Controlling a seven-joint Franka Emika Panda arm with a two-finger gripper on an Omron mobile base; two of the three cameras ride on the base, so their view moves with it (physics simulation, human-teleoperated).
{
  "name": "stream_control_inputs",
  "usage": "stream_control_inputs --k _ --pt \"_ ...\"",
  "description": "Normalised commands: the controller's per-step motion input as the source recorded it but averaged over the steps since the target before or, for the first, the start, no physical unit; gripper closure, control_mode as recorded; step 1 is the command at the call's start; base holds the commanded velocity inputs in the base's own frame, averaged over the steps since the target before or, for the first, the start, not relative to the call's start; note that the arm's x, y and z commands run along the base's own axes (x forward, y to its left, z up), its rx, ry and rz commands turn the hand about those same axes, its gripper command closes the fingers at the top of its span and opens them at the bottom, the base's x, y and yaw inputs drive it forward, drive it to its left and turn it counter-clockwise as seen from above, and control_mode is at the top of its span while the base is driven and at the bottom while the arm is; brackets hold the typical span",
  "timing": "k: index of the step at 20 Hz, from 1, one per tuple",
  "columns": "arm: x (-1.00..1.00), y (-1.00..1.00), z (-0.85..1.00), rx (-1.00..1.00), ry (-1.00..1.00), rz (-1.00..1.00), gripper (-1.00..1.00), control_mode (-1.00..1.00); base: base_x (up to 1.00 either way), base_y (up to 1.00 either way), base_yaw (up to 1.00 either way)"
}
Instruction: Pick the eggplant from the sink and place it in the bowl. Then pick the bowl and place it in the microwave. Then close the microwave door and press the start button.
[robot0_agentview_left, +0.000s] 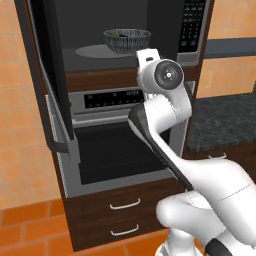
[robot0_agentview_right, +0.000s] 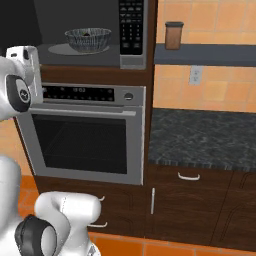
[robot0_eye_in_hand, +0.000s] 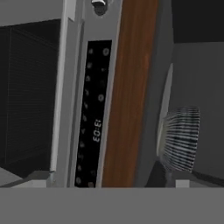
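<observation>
The arm (robot0_agentview_left: 165, 135) is rising from the base in a bent elbow, its forearm climbing toward the microwave (robot0_agentview_left: 125, 30) and the wrist turning so that the round white end of the hand is facing back toward the left base camera. The hand is sitting just below and in front of the open cavity, at about the level of the wooden strip between microwave and oven (robot0_agentview_right: 85, 135).

The hand camera is rolled onto its side: the oven's control panel (robot0_eye_in_hand: 92, 118) with its lit clock is running up and down ahead of the hand, and the wood strip is standing beside it.

The gripper (robot0_eye_in_hand: 109, 181) is standing with its jaws wide apart, and nothing is sitting between the fingertips (robot0_eye_in_hand: 39, 177) (only their tips are poking into the hand view).

The bowl (robot0_agentview_left: 127, 40) is resting upright on the turntable inside the microwave, ahead of the hand and slightly above it, clear of the fingers. A small dark shape, the eggplant (robot0_agentview_left: 118, 34), is lying inside it.

The door (robot0_agentview_left: 47, 75) is hanging open, well off to the hand's left.
</observation>
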Motion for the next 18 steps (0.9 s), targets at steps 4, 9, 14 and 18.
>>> stream_control_inputs --k 4,9,14,18 --pt "-1.0 0.65 -0.63 -0.02 0.0 -0.02 -1.0 -1.0 0.0 0.0 0.0" --pt "-1.0 0.73 -0.73 -0.07 0.0 -0.07 -1.0 -1.0 0.0 0.0 0.0" --pt "-0.96 0.07 -0.6 -0.01 -0.05 0.0 -1.0 -1.0 0.0 0.0 0.0" --pt "-0.83 0.52 -0.2 -0.01 -0.26 0.0 -1.0 -1.0 0.0 0.0 0.0"
